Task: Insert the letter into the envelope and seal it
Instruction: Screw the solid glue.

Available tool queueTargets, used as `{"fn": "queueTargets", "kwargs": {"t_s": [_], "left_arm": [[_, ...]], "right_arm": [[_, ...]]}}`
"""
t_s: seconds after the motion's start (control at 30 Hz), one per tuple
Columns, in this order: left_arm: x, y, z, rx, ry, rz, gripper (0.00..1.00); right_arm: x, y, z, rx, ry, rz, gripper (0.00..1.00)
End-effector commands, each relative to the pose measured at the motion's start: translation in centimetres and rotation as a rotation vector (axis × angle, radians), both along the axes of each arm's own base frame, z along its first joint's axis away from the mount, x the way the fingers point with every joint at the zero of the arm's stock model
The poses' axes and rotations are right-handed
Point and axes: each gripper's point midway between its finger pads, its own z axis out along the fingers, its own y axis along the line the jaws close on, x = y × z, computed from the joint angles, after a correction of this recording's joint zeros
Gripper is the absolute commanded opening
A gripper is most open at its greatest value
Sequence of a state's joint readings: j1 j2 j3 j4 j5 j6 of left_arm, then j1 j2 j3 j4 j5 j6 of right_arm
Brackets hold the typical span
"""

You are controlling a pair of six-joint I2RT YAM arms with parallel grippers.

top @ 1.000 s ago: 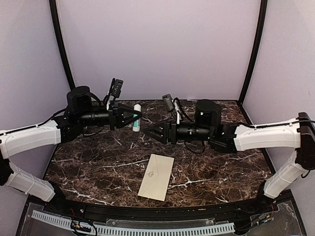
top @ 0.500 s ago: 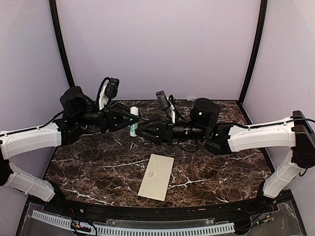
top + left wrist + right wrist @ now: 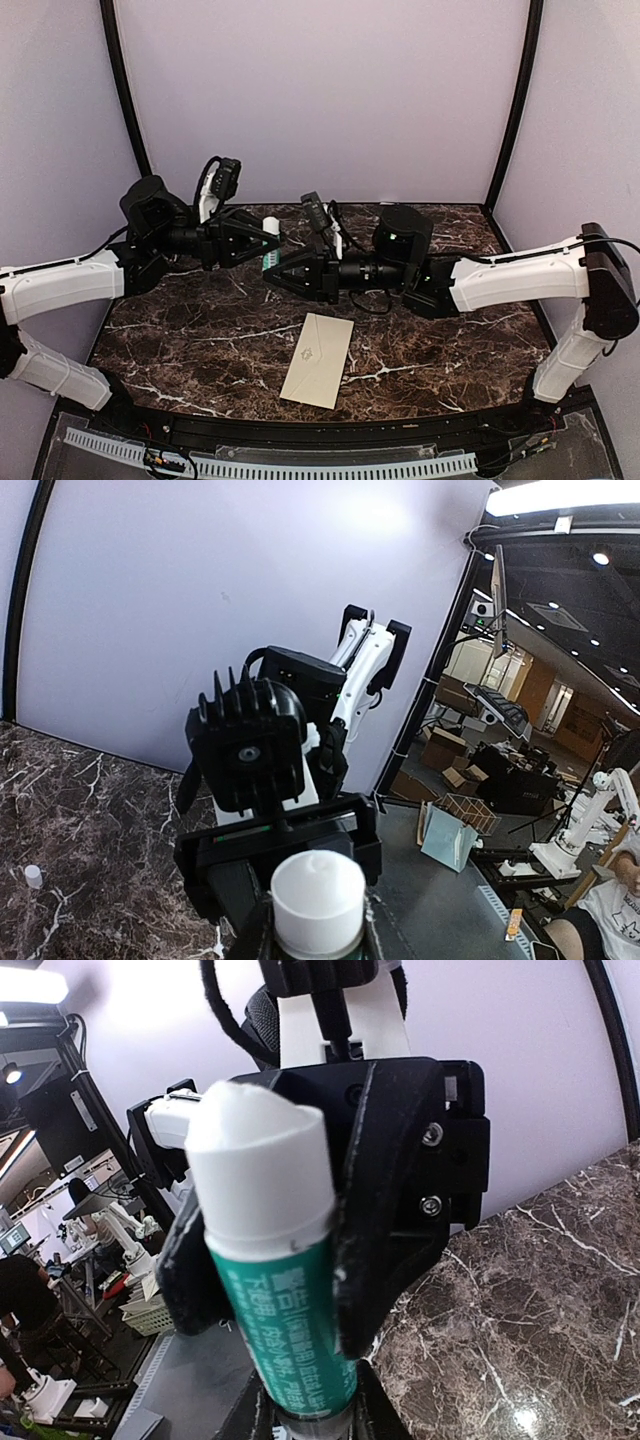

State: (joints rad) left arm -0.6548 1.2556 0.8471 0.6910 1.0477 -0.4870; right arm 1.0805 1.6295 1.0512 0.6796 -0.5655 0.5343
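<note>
Enclosure: pale lilac walls on three sides, black corner posts. Bench [image 3: 180,340] of dark marble with white veining.

Left arm: reached in from the left edge toward the middle of the rear edge. Left gripper [image 3: 264,233] was closed on the upper green body of the glue stick, just below the white top, one finger on each side.

Right arm: reached in from the right edge and met the left head-on. Right gripper [image 3: 275,277] had narrowed onto the base of the green body, fingers pressed to both sides of it.

Envelope [image 3: 318,360]: cream, lying flat near the middle of the front edge, faint emblem upward, well apart from both grippers. Whether its flap lay open could not be told.

Letter: not seen in any view; whether it sat inside the envelope could not be told.

Glue stick [image 3: 268,258]: green body, white top, held off the bench between the two grippers near the middle of the rear edge.

Small white piece [image 3: 33,876]: on the marble, shown only in the left wrist view; identity unclear.

Step judged: readying the glue for sealing. To do it well, keep the base grip firm, pull straight along the tube's axis without bending it, then carry the open end down to the flap without smearing the envelope's face.
</note>
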Motion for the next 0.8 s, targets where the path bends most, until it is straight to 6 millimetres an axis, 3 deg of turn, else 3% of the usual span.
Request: {"fn": "queueTargets", "kwargs": {"t_s": [0.0,0.23,0.6,0.77], "left_arm": [[-0.6,0.5,0.9,-0.029,-0.056,-0.004,0.00],[1.2,0.4,-0.3,0.015,-0.081,0.121,0.00],[4.5,-0.7,-3.6,0.216,-0.150,0.450,0.00],[5.9,-0.6,-5.0,0.262,-0.097,0.528,0.00]], "right_arm": [[-0.8,0.6,2.0,0.070,-0.025,0.029,0.14],[0.4,0.2,2.1,0.044,-0.034,-0.056,0.07],[6.3,-0.2,0.0,-0.190,0.003,-0.401,0.05],[8.5,1.2,-0.5,-0.320,-0.026,-0.539,0.05]]}}
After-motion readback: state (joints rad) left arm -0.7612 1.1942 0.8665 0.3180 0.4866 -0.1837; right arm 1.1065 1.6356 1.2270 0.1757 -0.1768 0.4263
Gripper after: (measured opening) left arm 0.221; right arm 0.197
